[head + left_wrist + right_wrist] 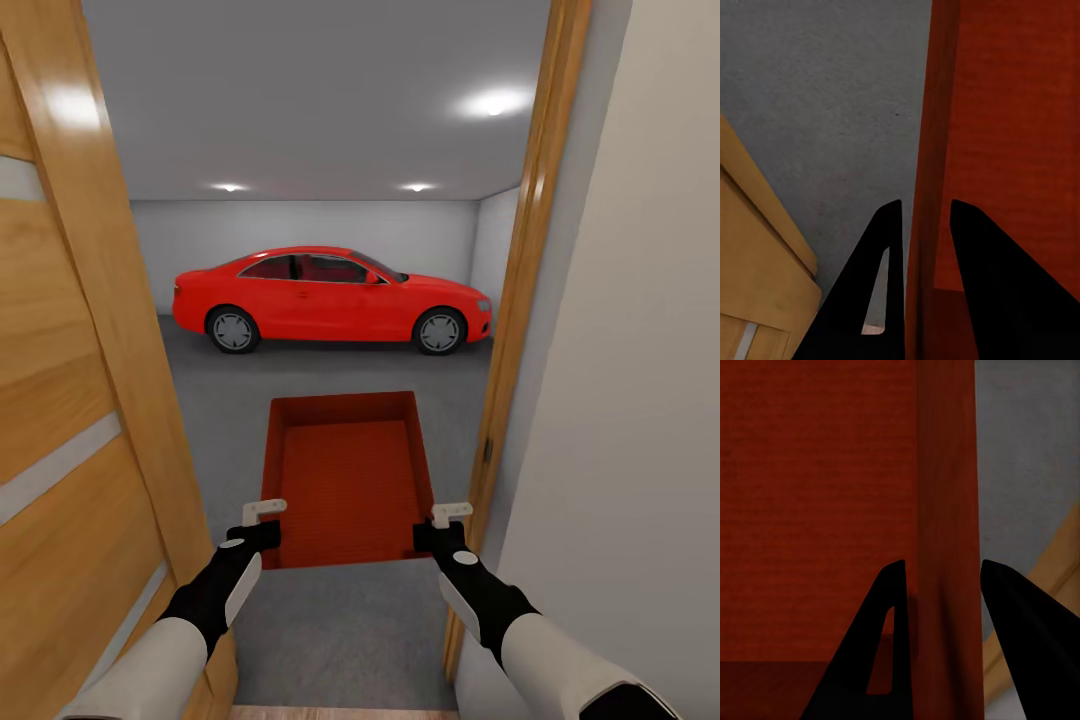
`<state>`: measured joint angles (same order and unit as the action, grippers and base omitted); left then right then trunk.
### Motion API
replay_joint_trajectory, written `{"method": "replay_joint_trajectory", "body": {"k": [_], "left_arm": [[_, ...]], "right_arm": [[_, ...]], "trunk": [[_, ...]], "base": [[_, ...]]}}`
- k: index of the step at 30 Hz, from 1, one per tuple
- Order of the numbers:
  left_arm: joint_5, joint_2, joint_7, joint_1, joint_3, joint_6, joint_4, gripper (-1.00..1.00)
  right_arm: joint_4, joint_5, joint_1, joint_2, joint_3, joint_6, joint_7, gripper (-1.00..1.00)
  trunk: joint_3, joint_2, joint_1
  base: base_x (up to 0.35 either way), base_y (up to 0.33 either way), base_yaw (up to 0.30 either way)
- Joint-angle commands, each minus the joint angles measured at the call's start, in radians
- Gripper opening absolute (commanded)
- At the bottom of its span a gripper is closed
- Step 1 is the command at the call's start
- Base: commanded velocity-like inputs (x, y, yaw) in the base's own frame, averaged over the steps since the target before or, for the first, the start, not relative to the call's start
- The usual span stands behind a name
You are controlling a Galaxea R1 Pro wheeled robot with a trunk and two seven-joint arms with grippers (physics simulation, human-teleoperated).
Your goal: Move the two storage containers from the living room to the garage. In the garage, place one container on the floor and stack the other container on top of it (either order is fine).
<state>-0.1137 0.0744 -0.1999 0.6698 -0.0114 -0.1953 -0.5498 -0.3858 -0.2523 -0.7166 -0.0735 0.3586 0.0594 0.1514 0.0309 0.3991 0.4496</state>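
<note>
Status: transport phase, first bin. One orange-red bin (347,480) is carried in front of the robot, open side up, at the doorway into the garage.

Left claw (264,524): closed on the bin's left wall near the corner closest to the robot. The left wrist view shows one finger (874,292) outside the wall and the other inside, with the wall (924,187) between them.

Right claw (444,527): closed on the bin's right wall near the corner closest to the robot. The right wrist view shows the same straddle, with the wall (949,547) between the fingers.

Surroundings: a wooden door (70,400) stands open at the left. The door frame (520,290) and a white wall (630,350) lie at the right. Beyond are the grey garage floor (330,620) and a red car (330,298) parked well ahead.

Done, by judgement: one bin has been brought as far as the garage threshold.

Remaining, by judgement:
- pass through the doorway;
- set this bin down on the concrete;
- bring the second bin;
- stack the two.

The doorway leaves little room either side of the arms.
</note>
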Motion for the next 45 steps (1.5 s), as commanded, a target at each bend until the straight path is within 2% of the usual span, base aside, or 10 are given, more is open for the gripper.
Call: {"method": "replay_joint_trajectory", "body": {"k": [1,26,35,45], "left_arm": [[0.003,-0.001,-0.009,0.001,0.007,-0.005,-0.006,-1.00],[0.003,-0.001,-0.009,0.001,0.007,-0.005,-0.006,-1.00],[0.003,-0.001,-0.008,0.001,0.007,-0.005,-0.002,-1.00],[0.003,-0.001,-0.009,0.001,0.007,-0.005,-0.001,-1.00]], "right_arm": [[0.051,-0.016,-0.001,0.052,-0.009,0.005,0.029,-1.00],[0.051,-0.016,-0.001,0.052,-0.009,0.007,0.039,-1.00],[0.051,-0.016,-0.001,0.052,-0.009,0.010,0.039,-1.00],[0.051,-0.016,-0.001,0.052,-0.009,0.010,0.039,-1.00]], "trunk": [[0.000,0.001,0.000],[0.000,0.001,0.000],[0.000,0.001,0.000],[0.000,0.001,0.000]], "base": [[0.000,0.000,0.000],[0.008,0.015,-0.049],[0.058,0.172,0.000],[0.003,0.039,0.000]]}}
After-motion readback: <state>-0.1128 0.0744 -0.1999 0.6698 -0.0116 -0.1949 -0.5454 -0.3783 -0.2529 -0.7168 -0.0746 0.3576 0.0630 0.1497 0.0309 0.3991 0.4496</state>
